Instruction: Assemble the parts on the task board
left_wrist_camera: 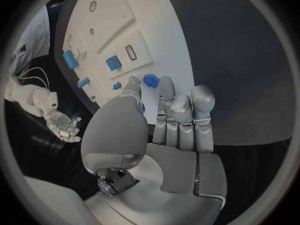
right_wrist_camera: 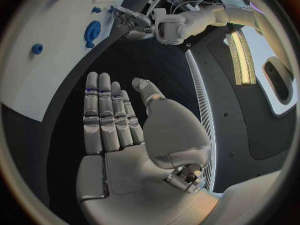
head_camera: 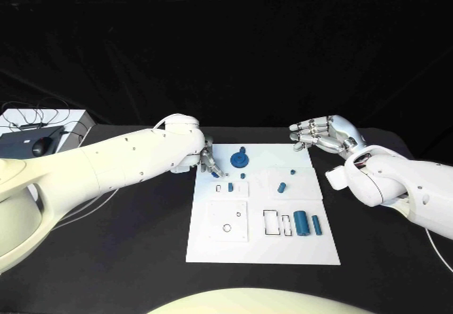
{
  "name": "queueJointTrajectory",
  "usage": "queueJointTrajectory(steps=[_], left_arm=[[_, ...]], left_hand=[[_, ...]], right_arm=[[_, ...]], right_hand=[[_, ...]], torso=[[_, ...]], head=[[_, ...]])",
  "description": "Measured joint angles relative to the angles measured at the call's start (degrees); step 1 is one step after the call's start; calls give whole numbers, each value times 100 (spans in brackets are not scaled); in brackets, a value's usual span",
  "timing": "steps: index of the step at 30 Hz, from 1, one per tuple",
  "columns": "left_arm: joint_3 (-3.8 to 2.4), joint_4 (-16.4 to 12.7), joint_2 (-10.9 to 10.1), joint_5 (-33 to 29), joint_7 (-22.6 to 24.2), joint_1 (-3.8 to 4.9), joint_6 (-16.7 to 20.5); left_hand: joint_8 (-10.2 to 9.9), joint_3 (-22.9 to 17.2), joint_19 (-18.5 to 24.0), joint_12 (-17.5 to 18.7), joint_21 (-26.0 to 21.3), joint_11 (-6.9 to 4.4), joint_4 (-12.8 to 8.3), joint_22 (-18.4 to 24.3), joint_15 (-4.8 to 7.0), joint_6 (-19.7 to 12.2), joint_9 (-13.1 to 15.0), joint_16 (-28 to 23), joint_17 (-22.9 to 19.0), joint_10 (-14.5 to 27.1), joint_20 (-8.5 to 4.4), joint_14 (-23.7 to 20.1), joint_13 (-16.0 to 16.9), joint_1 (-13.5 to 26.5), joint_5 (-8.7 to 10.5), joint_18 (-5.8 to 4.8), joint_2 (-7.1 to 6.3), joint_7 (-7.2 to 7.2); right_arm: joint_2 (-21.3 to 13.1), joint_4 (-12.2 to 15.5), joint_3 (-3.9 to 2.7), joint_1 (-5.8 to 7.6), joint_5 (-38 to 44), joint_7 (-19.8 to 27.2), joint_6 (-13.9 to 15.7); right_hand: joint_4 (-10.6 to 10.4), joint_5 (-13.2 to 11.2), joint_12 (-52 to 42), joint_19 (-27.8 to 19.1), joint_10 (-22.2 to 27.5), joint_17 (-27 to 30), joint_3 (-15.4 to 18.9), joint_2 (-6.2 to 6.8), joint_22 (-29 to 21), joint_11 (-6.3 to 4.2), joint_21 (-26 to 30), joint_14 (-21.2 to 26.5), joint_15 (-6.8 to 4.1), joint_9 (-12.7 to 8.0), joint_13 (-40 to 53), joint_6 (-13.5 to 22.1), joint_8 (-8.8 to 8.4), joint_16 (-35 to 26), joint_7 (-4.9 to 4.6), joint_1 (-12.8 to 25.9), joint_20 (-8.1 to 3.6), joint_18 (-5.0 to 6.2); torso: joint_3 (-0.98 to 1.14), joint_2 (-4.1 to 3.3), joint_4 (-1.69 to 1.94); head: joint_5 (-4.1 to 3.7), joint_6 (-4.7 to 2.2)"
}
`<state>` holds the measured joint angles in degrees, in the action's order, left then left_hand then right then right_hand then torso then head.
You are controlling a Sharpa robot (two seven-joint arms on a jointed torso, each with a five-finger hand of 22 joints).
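Note:
The white task board lies in the middle of the table. A round blue disc with a knob sits near its far edge, and small blue parts lie mid-board. Two blue cylinders stand by the slots at the near right. My left hand hovers at the board's far left edge beside the disc, fingers bent, holding nothing. In the left wrist view the left hand's thumb tip is close to a blue piece. My right hand floats beyond the board's far right corner, fingers together and empty.
A white box with a dark device and cables sits at the table's far left. The board and the disc appear in the right wrist view, with my left hand next to them. Black tabletop surrounds the board.

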<state>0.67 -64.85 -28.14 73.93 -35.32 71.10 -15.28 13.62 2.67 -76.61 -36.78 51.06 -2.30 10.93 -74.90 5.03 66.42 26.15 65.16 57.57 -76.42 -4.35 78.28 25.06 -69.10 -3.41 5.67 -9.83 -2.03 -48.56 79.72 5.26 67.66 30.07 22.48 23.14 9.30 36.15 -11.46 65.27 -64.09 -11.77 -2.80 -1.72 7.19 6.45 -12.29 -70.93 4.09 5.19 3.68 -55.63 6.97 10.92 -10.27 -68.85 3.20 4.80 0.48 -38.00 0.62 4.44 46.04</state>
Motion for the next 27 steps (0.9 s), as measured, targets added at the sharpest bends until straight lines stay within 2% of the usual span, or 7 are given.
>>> queueJointTrajectory(steps=[7, 10, 17, 22, 23, 27], left_arm=[[62, -59, -1, 116, 102, 0, 49], [85, -68, 1, 200, 132, 0, 66], [124, -126, 11, 458, 181, 0, 92], [143, -150, 11, 626, 198, 0, 108], [145, -151, 10, 653, 198, 0, 114], [153, -155, 11, 738, 198, -1, 152]], left_hand=[[37, -98, 26, -67, -75, 16, -267, -3, -33, -40, -38, -22, -108, 56, 26, -49, -85, -170, 0, 0, 95, -40], [68, -118, 26, -94, -98, 16, -401, -5, -26, -61, -44, -22, -147, 57, 26, -84, -124, -172, 0, 0, 97, -20], [133, -150, 47, -138, -98, 16, -497, -4, -33, -100, -55, -22, -179, 98, 47, -90, -171, -172, 0, 0, 97, -21], [133, -148, 47, -139, -121, 16, -494, -4, -33, -100, -62, -22, -196, 98, 47, -90, -188, -172, 0, 0, 97, -21], [133, -107, 47, -138, -121, 16, -453, -4, -33, -101, -63, -22, -203, 98, 47, -90, -193, -123, 0, 0, 113, -21], [133, -38, 47, -138, -121, 16, -185, -4, -33, -100, -93, -22, -231, 98, 47, -90, -231, -38, 0, 0, 45, -21]], right_arm=[[3, 0, 0, 0, 0, 0, -1], [3, 0, 0, 0, 0, -1, -2], [3, 3, 0, 0, 0, -1, -5], [2, 3, 0, 0, 0, -1, -7], [2, 3, 0, 0, 0, -1, -7], [4, 2, 0, 0, 0, -1, -8]], right_hand=[[-6, 0, 0, 0, -20, 0, -6, 0, 0, -19, 0, 0, 0, 0, 0, -1, 0, 0, 1, 0, 0, 0], [-6, 0, 0, 0, -20, 0, -6, 0, 0, -19, 0, 0, 0, 0, 0, -1, 0, 0, 1, 0, 0, 0], [-6, 0, 0, 0, -20, 0, -6, 0, 0, -19, 0, 0, 0, 0, 0, -1, 0, 0, 1, 0, 0, 0], [-6, 0, 0, 0, -20, 0, -6, 0, 0, -19, 0, 0, 0, 0, 0, -1, 0, 0, 1, 0, 0, 0], [-6, 0, 0, 0, -19, 0, -6, 0, 0, -19, 0, 0, 0, 0, 0, -1, 0, 0, 1, 0, 0, 0], [-6, 0, 0, 0, -19, 0, -6, 0, 0, -19, 0, 0, 0, 0, 0, -2, 0, 0, 2, 0, 0, 0]], torso=[[0, -2, 0], [0, -2, -3], [0, -4, -5], [0, -3, -3], [0, -2, -3], [0, -2, -3]], head=[[1, 7], [0, 12], [-7, 23], [-8, 24], [-9, 24], [-10, 20]])
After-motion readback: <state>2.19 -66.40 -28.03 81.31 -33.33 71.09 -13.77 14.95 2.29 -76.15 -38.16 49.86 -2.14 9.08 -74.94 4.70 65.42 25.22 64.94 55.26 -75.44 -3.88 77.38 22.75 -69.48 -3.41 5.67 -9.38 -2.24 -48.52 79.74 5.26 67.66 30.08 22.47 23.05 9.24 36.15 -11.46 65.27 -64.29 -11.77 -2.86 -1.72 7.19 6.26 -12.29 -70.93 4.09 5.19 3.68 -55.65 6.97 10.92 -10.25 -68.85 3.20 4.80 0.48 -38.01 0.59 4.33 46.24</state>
